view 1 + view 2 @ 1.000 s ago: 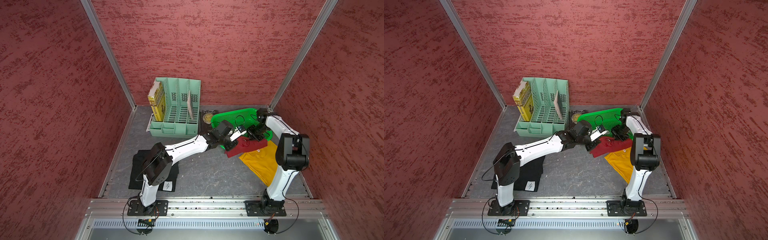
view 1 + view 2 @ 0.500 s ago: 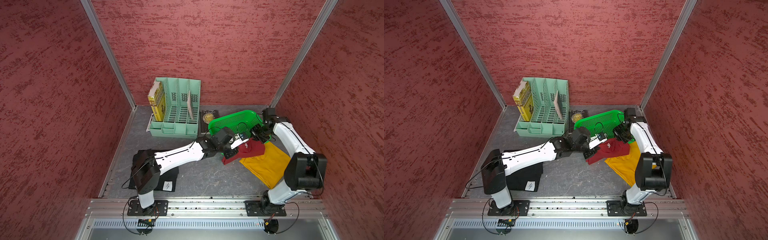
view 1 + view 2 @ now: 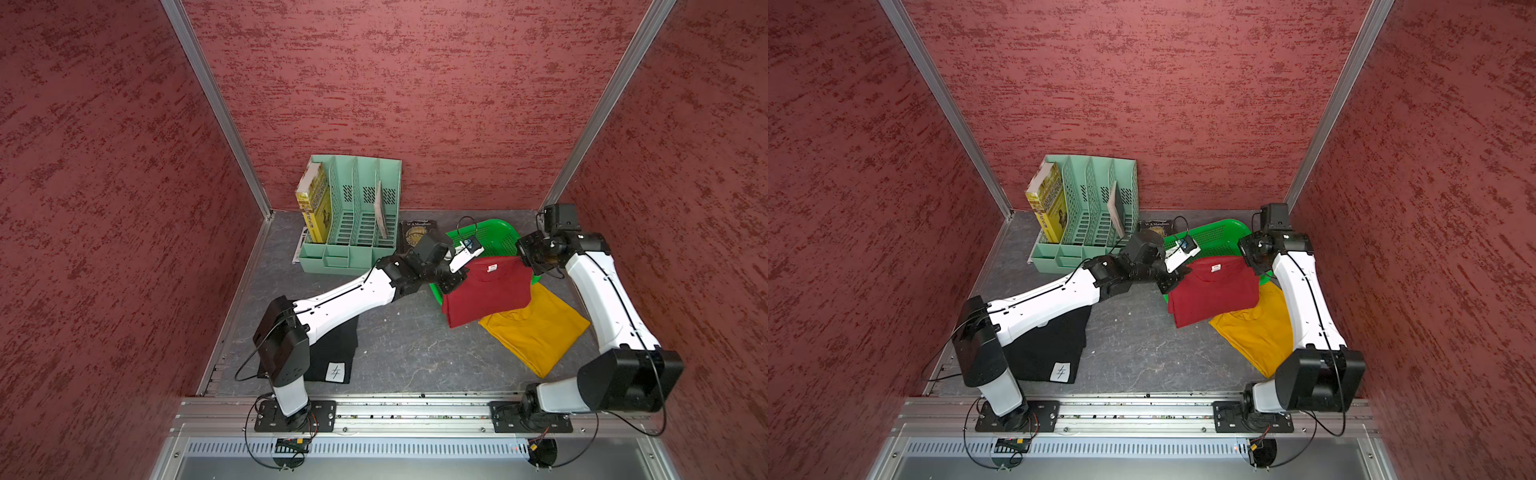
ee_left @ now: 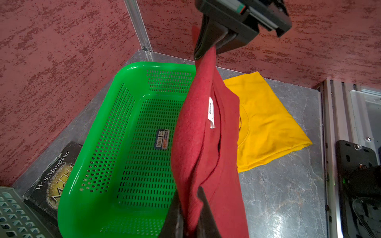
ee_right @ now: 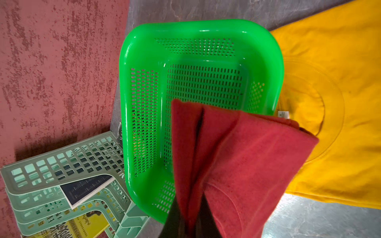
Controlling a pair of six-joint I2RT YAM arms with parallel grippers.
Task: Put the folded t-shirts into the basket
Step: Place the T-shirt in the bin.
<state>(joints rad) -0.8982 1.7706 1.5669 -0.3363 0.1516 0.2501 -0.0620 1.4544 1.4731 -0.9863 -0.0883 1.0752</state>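
Closest to me, the black shirt (image 3: pixel 332 357) lies flat on the table (image 3: pixel 407 345). It is partly under my left arm, and its white patch faces up. A bit farther off, on the right, the yellow shirt (image 3: pixel 536 332) also lies flat on the table, just beside the basket (image 3: pixel 496 237). Both shirts are outside it.

Next comes the red shirt (image 3: pixel 486 291). I hold it up by its top edge with both grippers. The left gripper (image 4: pixel 189 203) is pinched tight on one corner. The right gripper (image 5: pixel 189 214) is pinched tight on the other. The shirt hangs down between them, over the near rim of the basket and over a corner of the yellow shirt. I cannot tell if its low end touches anything.

I can see the green basket's holed floor and a small sticker on it. Just beside the basket, on its left, a black book (image 3: pixel 415 235) lies flat. The pale green file holder (image 3: pixel 353 249) stands by the back wall, with a yellow book (image 3: pixel 313 203) in its left slot.
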